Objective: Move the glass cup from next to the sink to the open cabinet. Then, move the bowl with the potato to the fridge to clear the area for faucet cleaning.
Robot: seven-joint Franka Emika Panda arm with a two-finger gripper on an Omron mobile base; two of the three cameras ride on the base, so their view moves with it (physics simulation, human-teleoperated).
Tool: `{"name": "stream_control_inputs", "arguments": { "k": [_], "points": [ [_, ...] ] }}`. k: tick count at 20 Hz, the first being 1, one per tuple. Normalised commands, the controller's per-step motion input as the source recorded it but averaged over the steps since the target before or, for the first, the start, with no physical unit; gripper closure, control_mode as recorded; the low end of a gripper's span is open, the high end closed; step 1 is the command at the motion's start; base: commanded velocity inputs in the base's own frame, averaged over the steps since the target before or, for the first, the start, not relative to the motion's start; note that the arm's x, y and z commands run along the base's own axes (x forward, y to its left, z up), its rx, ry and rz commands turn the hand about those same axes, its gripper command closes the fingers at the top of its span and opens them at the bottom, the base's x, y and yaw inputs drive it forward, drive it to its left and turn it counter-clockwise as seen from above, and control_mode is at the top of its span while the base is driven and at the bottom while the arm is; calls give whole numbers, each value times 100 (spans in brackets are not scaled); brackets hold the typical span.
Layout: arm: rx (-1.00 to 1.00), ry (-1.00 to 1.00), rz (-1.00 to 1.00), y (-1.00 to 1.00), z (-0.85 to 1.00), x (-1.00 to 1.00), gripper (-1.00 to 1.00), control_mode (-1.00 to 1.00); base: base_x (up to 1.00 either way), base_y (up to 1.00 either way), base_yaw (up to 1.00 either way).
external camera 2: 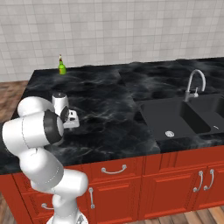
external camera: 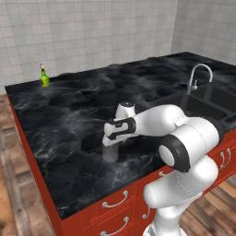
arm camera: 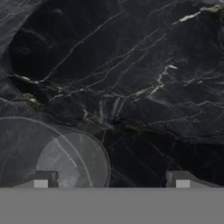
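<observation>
see-through glass cup (arm camera: 65, 157) sits right under your gripper (arm camera: 111, 180) on the black marble counter (external camera: 69, 120), and from the hand view you're looking straight down into it, nothing inside. your jaws are spread wide, one fingertip (arm camera: 41, 179) over the cup's rim area, the other out over bare counter, not gripping anything. the sink (external camera 2: 179, 116) with its silver faucet (external camera 2: 194, 85) is well off to the right, basins bare. a green bottle (external camera: 44, 77) stands at the far back edge.
</observation>
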Motion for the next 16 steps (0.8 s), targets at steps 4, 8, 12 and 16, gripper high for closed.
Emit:
{"name": "stream_control_inputs", "arguments": {
  "k": [4, 8, 12, 16],
  "points": [
    [0, -2, 0, 0, -4, 0, 100, -100, 0, 0, 0],
    [0, 0, 0, 0, 0, -6, 100, -100, 0, 0, 0],
    [0, -1, 0, 0, 0, -31, 100, -100, 0, 0, 0],
    [1, -4, 0, 0, 4, -35, 100, -100, 0, 0, 0]
  ]
}}
